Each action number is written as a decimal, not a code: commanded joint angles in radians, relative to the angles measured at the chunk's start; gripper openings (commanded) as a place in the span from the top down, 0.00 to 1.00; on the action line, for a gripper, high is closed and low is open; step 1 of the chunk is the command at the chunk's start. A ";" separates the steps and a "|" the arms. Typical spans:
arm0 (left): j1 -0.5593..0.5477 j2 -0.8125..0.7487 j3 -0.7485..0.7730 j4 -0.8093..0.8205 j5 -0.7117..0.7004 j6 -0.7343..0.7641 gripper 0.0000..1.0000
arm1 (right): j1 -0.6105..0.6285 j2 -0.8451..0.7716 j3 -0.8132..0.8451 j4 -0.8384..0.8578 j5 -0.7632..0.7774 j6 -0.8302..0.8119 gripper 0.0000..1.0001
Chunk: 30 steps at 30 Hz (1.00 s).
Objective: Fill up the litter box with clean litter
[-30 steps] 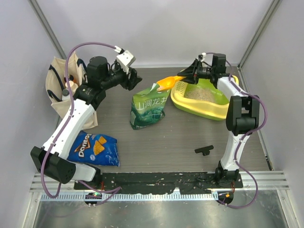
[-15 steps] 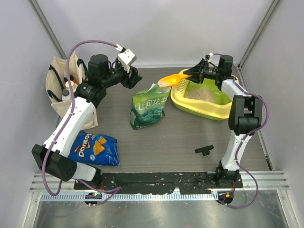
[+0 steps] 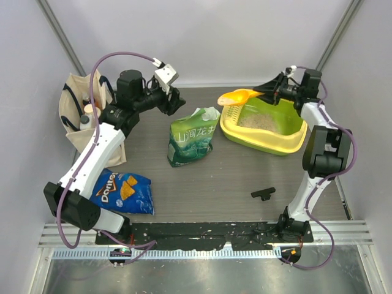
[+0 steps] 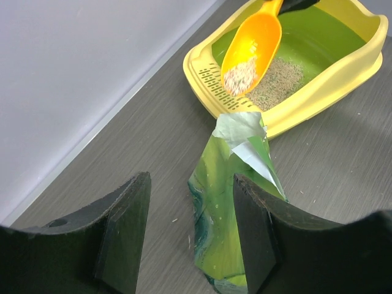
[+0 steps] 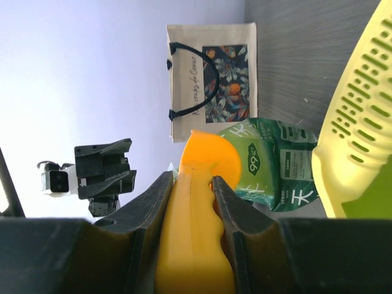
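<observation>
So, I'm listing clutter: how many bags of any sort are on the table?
3: the green printed pouch standing mid-table, the blue Doritos bag lying flat at the near left, and the beige fabric tote bag at the far left. Tote contents unclear.

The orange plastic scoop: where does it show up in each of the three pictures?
Top external: the orange plastic scoop is upper right of centre, over the left end of the yellow litter box.
Left wrist: top centre, its bowl holding pale granules.
Right wrist: bottom centre, clamped in the right gripper.
Shared landmark: the green printed pouch, seen in all three.
</observation>
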 commanded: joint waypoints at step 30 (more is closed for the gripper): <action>0.003 -0.031 -0.087 0.151 0.056 -0.039 0.40 | -0.085 -0.121 0.258 -0.563 0.833 -0.973 0.99</action>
